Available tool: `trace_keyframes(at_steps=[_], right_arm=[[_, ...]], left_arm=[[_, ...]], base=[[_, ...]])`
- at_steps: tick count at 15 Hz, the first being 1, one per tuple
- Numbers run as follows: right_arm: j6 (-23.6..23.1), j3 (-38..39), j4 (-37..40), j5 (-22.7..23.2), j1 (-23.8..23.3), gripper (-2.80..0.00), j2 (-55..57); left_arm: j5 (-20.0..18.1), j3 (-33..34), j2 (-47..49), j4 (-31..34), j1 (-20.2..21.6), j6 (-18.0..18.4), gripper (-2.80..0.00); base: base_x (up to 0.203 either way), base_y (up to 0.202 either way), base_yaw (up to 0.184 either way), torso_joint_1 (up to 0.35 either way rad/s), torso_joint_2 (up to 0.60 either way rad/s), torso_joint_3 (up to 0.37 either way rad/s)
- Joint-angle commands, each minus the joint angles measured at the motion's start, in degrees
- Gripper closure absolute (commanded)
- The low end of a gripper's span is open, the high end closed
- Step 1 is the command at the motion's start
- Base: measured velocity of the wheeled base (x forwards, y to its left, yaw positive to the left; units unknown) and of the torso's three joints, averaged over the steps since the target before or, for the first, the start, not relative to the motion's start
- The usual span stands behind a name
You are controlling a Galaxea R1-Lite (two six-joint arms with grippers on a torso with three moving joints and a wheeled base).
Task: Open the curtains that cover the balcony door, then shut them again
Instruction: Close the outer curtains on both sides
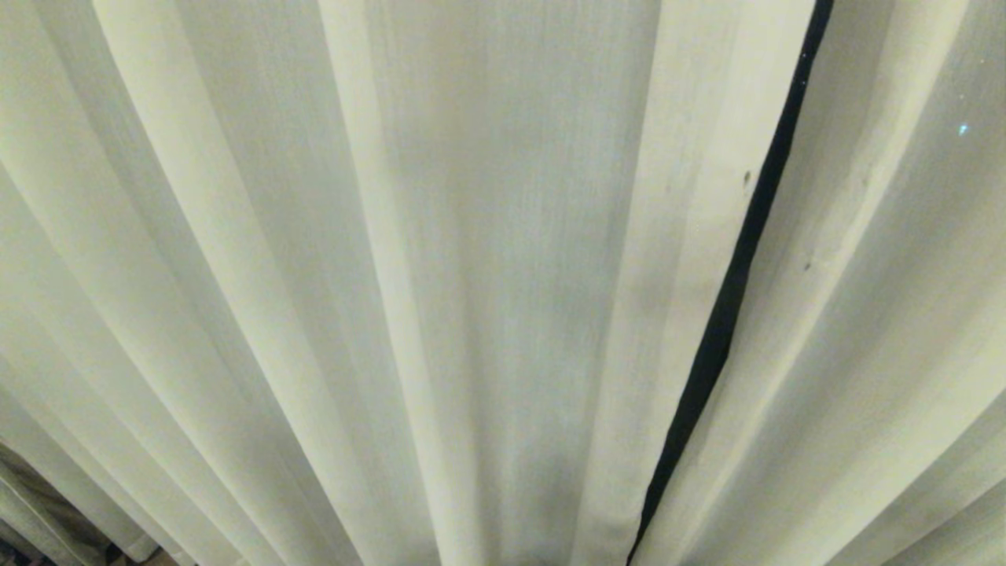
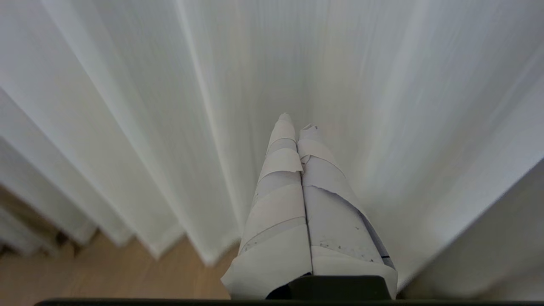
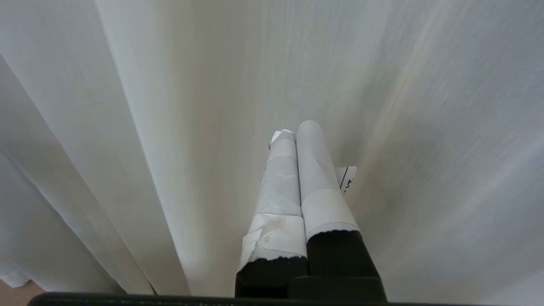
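Left gripper and right gripper, both tape-wrapped, have their fingers pressed together, holding nothing, at lower centre of each wrist view. Two curtains hang drawn, filling the head view; one dark slit right of centre (probably the balcony door). Either opening hasn't begun or both steps are finished.

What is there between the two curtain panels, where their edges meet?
In the head view a narrow dark gap runs between the left curtain panel and the right curtain panel; nothing else shows there.
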Motion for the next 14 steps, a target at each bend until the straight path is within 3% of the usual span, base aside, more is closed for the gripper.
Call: trace_keyframes(at_steps=[1, 14], right_arm=[[0.0, 0.0, 0.0, 0.0, 0.0, 0.00, 0.1], [0.0, 0.0, 0.0, 0.0, 0.0, 0.00, 0.1]], left_arm=[[0.3, 0.0, -6.1, 0.2, 0.3, 0.2, 0.00], [0.4, 0.0, -6.2, 0.3, 0.3, -0.1, 0.00]], base=[[0.000, 0.000, 0.000, 0.000, 0.00, 0.000], [0.000, 0.000, 0.000, 0.000, 0.00, 0.000]])
